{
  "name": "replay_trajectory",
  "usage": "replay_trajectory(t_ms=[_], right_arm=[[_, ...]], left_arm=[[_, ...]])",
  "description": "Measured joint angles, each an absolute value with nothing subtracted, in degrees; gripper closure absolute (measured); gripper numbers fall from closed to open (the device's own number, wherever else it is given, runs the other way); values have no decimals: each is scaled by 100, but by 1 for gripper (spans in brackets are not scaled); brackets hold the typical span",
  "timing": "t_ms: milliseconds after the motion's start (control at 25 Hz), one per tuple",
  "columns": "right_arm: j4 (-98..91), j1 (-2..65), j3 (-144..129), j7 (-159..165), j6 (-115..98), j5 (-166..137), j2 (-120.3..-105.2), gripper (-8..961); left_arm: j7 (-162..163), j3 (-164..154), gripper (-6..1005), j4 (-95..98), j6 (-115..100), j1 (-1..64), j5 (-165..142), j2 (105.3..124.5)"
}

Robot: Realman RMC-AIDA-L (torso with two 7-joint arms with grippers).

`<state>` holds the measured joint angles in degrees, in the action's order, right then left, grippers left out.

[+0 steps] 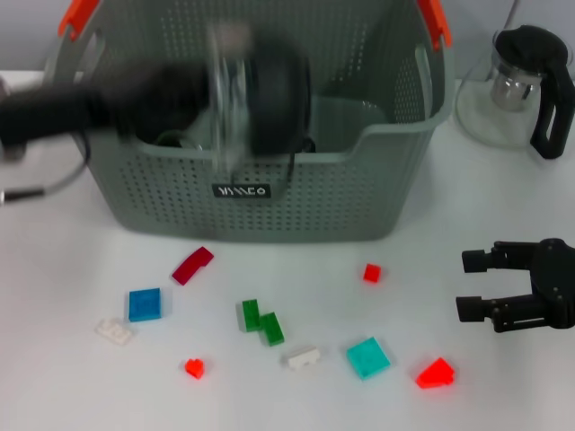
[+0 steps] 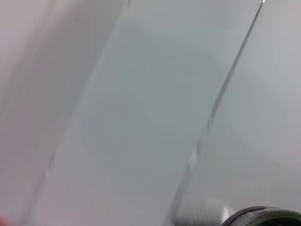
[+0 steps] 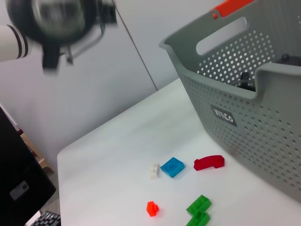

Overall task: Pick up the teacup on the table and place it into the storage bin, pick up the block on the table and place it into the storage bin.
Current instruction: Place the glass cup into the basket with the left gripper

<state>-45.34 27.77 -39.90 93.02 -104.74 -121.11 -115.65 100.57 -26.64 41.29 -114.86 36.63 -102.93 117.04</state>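
Grey perforated storage bin (image 1: 269, 180) fills the upper centre. The left end effector (image 1: 235, 99), blurred above it, seems to carry a glass teacup (image 1: 226, 94); grip cannot tell. Right end effector (image 1: 474, 285) spread, lower right. A high release could crack the cup.

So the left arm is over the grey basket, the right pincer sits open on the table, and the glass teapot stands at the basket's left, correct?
Not quite: the head view shows the glass teapot at the right of the grey basket. As for the arms: left arm over the basket, right pincer open but above the table, not on it.
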Motion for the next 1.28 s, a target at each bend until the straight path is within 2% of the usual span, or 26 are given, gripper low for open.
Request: replay_trajectory(t_ms=[160,440,640,760,1000,1120,1280], right_arm=[[-4534,2777,-3990,9298,-10468,-12111,-11566,38],[-4535,2739,-3990,9298,-10466,-12111,-11547,38],[-4535,2749,-3990,9301,-10464,-12111,-11540,39],[-4535,2756,-3990,9301,-10465,-12112,-11542,39],[-4535,2764,-3990,9315,-10466,-12111,-11549,38],[-4535,2772,-3990,9324,-10468,-12111,-11549,38],[-4535,2770,-3990,9321,-10467,-12111,-11549,39]], left_arm=[[10607,-2625,957,4359,-10712,3787,-9504,11744],[12810,-3674,956,5920,-9252,4492,-10957,11181],[13691,-4419,956,6439,-8939,5300,-12817,11064],[13824,-5142,956,6428,-8512,5567,-13569,11185],[14072,-6268,956,6081,-7407,5836,-15336,11758],[14028,-6484,938,5948,-7226,5878,-15877,11969],[13970,-6716,915,5938,-7066,5810,-16157,12108]])
